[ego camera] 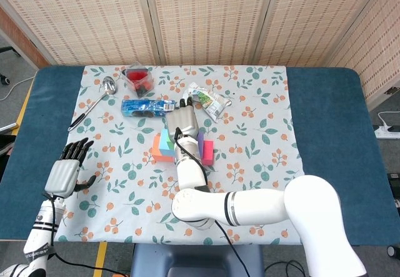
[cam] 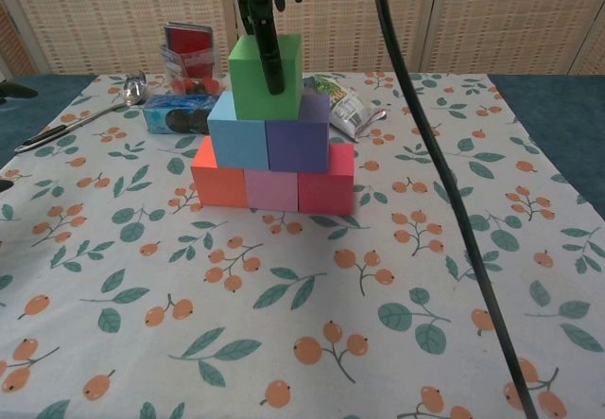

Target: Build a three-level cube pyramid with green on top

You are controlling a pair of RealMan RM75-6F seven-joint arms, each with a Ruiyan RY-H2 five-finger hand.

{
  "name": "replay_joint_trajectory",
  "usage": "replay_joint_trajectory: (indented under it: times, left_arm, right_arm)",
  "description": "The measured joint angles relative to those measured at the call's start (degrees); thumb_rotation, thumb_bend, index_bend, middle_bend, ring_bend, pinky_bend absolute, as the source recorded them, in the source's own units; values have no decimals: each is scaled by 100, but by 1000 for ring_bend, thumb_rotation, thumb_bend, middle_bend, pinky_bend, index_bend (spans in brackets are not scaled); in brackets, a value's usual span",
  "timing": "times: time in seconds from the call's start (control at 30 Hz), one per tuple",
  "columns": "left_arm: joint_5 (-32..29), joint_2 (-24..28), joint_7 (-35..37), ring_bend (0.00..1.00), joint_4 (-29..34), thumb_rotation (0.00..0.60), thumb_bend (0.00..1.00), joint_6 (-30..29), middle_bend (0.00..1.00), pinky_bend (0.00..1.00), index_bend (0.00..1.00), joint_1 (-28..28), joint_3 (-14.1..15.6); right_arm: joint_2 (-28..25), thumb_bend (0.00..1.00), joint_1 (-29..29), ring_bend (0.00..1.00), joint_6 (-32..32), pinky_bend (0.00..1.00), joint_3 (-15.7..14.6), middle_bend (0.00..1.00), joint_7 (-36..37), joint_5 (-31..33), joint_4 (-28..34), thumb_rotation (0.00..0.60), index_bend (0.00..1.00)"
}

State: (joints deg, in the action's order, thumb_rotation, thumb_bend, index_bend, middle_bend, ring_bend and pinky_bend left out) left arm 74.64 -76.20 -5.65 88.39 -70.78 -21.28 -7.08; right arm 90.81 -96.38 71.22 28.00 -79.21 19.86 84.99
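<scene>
The right hand (ego camera: pixel 182 125) grips the green cube (cam: pixel 266 77) seated atop the pyramid (cam: pixel 273 159) mid-tabletop, toward the far edge. The left hand (ego camera: pixel 65 172) hovers spread and empty near the left edge.

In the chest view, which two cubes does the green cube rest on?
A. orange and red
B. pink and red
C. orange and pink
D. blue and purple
D: the green cube sits on the blue cube and the purple cube of the middle level, with the right hand's fingers across its front.
</scene>
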Motion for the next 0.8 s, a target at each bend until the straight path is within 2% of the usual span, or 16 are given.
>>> replay_joint_trajectory:
  times: [0.17,0.33,0.4,0.67,0.8]
  left_arm:
    - [4,-5,18,0,-21,600,312,5,0,45,0,2,-3]
    - [13,-9,23,0,-22,600,311,1,0,45,0,2,-8]
    - [16,-11,22,0,-21,600,310,-8,0,44,0,4,-11]
    - [18,-4,12,0,-7,600,311,-9,0,44,0,0,-23]
    - [29,26,5,0,19,600,311,-14,0,44,0,2,-23]
  right_arm:
    - [25,0,63,0,32,0,98,234,-64,-48,6,600,367]
    - [44,0,128,0,54,0,191,224,-133,-60,35,600,90]
    - [49,0,149,0,63,0,216,211,-156,-69,50,600,20]
    - [34,0,234,0,80,0,326,177,-173,-166,157,600,0]
    - [-115,0,325,0,74,0,427,160,-137,-175,398,600,0]
